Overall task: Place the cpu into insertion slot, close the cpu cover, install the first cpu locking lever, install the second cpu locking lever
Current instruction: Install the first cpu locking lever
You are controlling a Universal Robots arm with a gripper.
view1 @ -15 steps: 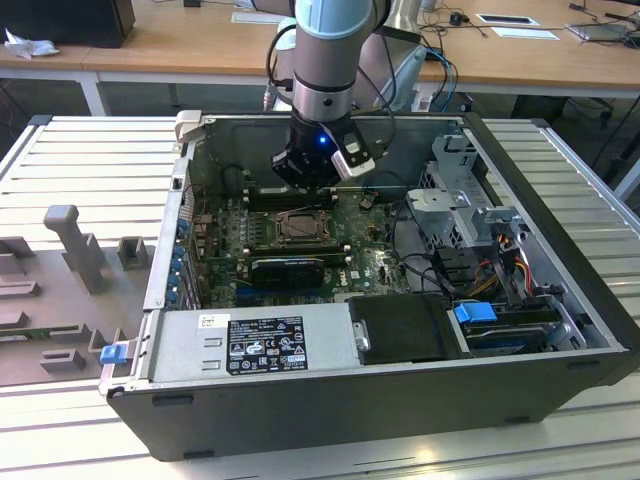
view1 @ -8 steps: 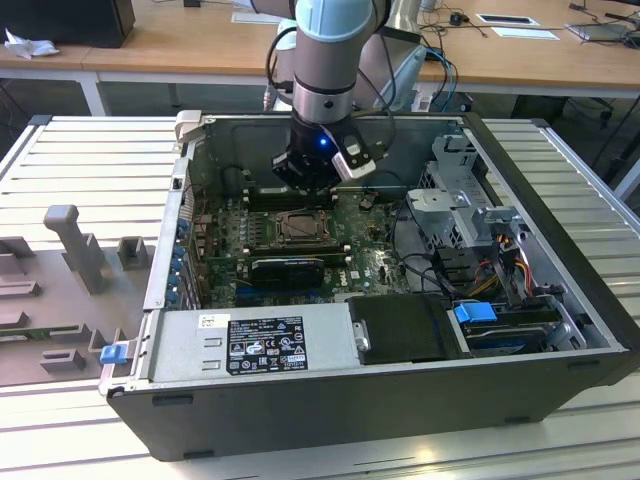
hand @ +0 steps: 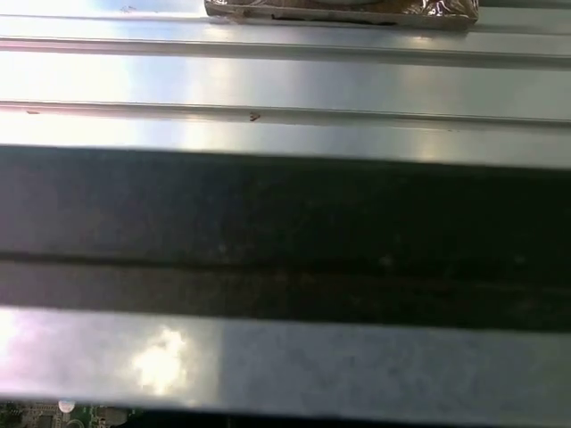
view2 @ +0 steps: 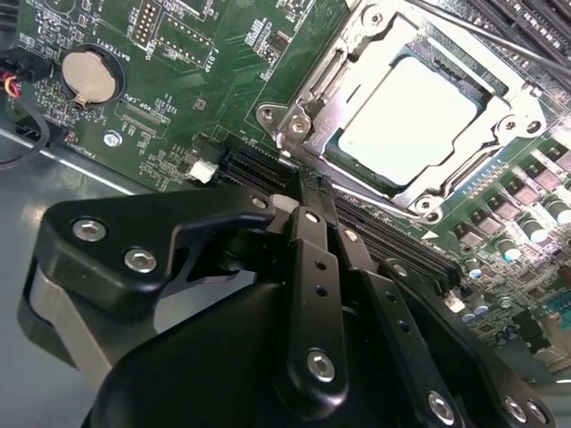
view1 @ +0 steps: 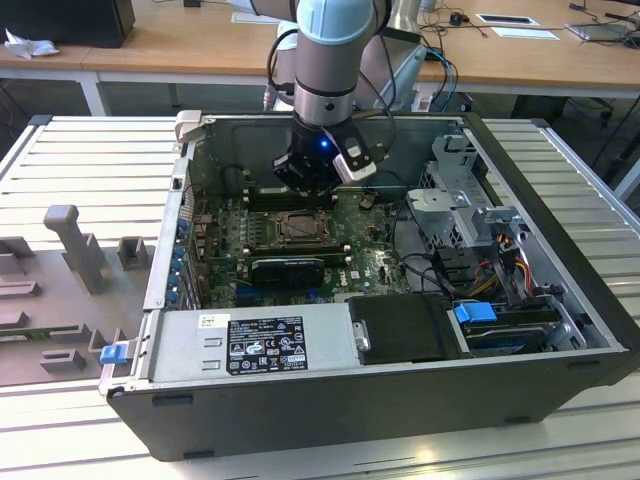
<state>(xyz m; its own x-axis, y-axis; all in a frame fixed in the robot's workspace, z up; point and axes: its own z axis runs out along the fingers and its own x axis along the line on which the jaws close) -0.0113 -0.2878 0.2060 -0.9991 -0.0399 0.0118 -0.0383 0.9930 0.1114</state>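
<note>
Black hand [view2: 306,183] links sit nearest the lens in second wrist view. The fingers [view2: 314,234] are drawn narrow, tips together, nothing held. The tip is just beside the near corner of the insertion slot [view2: 419,107], above the long black connector strip [view2: 393,236]. Can't tell if it touches anything.

In the exterior view the hand [view1: 311,180] hangs inside the open pc case [view1: 400,400], over the green board [view1: 370,265], at the far side of the insertion slot [view1: 297,228]. The case lies on a ribbed metal surface [view1: 90,150].

The cpu [view2: 406,116] is seated in the slot, flat, pale metal top up. The cpu cover [view2: 335,89] looks down over it, w/ its cut-out framing the chip top.

Step in hand, by my read, is lever work, since the chip is in and the cover is down. Whether either lever is latched I can't tell.

Doing it well:
- Push w/ the closed tip on the lever rod only, never on the chip top or cover plate.
- Keep the push steady and follow the lever's arc, so it tucks under its hook and doesn't spring back.
- Stay clear of the nearby caps [view2: 535,223] and the coin cell [view2: 87,76].

Orientation: the cpu is square, so it has no real long axis. Its edges run parallel w/ the slot rim and its face points straight up from the board. The cover lies the same way, but its hinge edge isn't clear.
</note>
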